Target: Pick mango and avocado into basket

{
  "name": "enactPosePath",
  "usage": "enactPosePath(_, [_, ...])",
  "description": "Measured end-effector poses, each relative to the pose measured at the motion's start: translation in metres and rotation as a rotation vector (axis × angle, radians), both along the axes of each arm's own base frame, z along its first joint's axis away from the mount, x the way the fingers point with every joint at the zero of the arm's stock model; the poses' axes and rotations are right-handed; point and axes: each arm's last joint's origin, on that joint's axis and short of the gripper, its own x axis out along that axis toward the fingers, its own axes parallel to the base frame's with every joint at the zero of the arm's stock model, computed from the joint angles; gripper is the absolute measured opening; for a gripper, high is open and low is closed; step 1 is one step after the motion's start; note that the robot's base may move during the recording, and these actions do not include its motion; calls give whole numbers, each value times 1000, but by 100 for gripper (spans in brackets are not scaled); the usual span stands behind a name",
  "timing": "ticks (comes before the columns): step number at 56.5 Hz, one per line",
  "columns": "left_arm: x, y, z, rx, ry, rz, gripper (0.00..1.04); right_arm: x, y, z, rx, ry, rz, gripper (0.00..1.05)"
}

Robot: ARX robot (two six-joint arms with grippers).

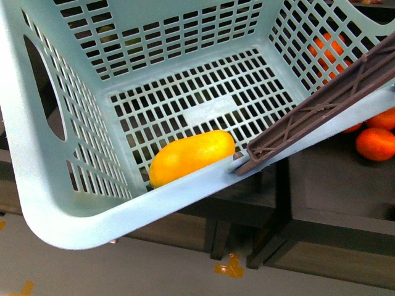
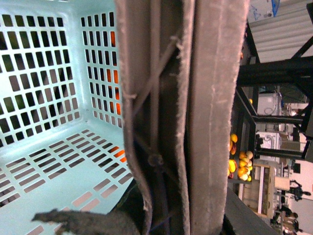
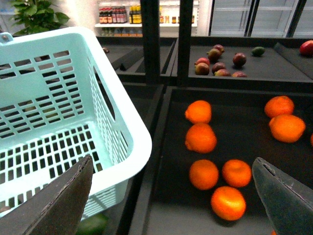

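Basket: seen tilted in the front view, with its slotted floor and walls exposed.
Mango: laid on its side on the basket floor, pressed against the near wall, just beside the handle's hinge.
Handle: swung across the basket's right rim; the left wrist view is largely filled by it at close range.
Left gripper: gripping the handle, with a fingertip seen at the lower left of its wrist view.
Right gripper: spread wide, nothing held, its 2 fingers seen at opposite edges of its wrist view.
Oranges: scattered on a dark shelf right of the basket.
Green fruit: partly seen under the basket's corner; its kind cannot be told.
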Motion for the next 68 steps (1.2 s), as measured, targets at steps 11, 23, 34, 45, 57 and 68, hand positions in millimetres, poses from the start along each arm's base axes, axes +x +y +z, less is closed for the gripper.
enactPosePath(11, [0,0,0,-2,1,-4,18,0,0,0,0,-2,-2,96])
enactPosePath(23, [0,0,0,-1,1,-2,18,0,0,0,0,-1,0,96])
enactPosePath(34, [0,0,0,-1,1,-1,18,0,0,0,0,-3,0,96])
enactPosePath(45, [3,4,0,5,-5,19,18,0,0,0,0,0,4,96])
enactPosePath(57, [2,3,0,4,-4,5,18,0,0,0,0,0,1,96])
enactPosePath(68, [0,0,0,-1,-1,-10,18,25,-17,6,-70,355,-363,96])
